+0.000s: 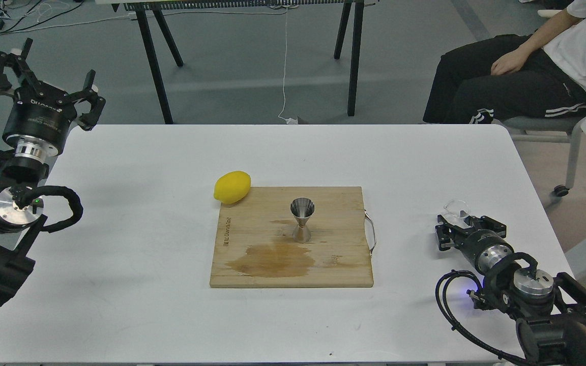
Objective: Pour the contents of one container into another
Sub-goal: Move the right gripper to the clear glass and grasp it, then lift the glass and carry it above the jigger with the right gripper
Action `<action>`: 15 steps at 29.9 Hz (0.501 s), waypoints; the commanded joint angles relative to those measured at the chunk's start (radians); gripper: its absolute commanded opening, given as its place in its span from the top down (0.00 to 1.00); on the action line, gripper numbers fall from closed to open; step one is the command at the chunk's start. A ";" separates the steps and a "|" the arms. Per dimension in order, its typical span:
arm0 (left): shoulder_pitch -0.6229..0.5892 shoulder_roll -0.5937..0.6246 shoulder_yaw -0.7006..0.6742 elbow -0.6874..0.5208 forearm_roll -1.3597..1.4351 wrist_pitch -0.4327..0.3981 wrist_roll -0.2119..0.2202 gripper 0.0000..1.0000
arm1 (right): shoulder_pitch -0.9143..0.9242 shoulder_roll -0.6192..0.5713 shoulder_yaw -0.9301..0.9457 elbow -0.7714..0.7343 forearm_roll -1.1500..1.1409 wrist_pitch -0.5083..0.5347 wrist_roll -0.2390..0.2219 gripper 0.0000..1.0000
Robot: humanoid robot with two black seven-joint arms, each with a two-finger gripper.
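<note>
- You had a white table (120, 229) in front of you on a grey floor, with the black legs of a second table (155, 66) behind it and a seated person (527, 66) in black trousers and a white shirt at the far right.
- Your left gripper (49, 76) hung off the table's far left corner, raised and well apart from everything on the table; its jaws stood wide and held nothing.
- A yellow lemon (232, 187) lay on the table, touching the far left corner of the wooden cutting board (333, 244).
- The board sat in the middle of the table, with printed lettering along its left edge and a thin metal handle (372, 234) on its right edge.
- A dark wet stain (272, 260) spread over the near part of the board, just in front of the jigger.
- The steel jigger (302, 219) stood upright near the middle of the board, its open upper cone facing up; you could not tell from this view whether it held any liquid.
- Your right gripper (456, 226) lay low over the table at the right, well apart from the board, with its jaws closed around the clear cup (457, 209).
- The clear cup sat between those fingers near the table's right side; it was too small and see-through for you to judge its tilt or contents.
</note>
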 commanded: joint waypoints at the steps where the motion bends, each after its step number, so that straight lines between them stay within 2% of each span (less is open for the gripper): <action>1: -0.002 0.002 -0.001 -0.002 0.000 0.002 0.000 0.00 | -0.005 0.000 0.000 0.003 0.002 0.001 -0.001 0.65; 7: -0.002 0.014 0.000 -0.002 0.000 0.002 0.000 0.00 | -0.017 -0.006 0.000 0.055 0.002 0.004 -0.003 0.67; 15: -0.002 0.032 -0.005 -0.006 0.000 0.000 -0.001 0.00 | -0.064 -0.121 -0.003 0.360 -0.035 -0.018 0.002 0.68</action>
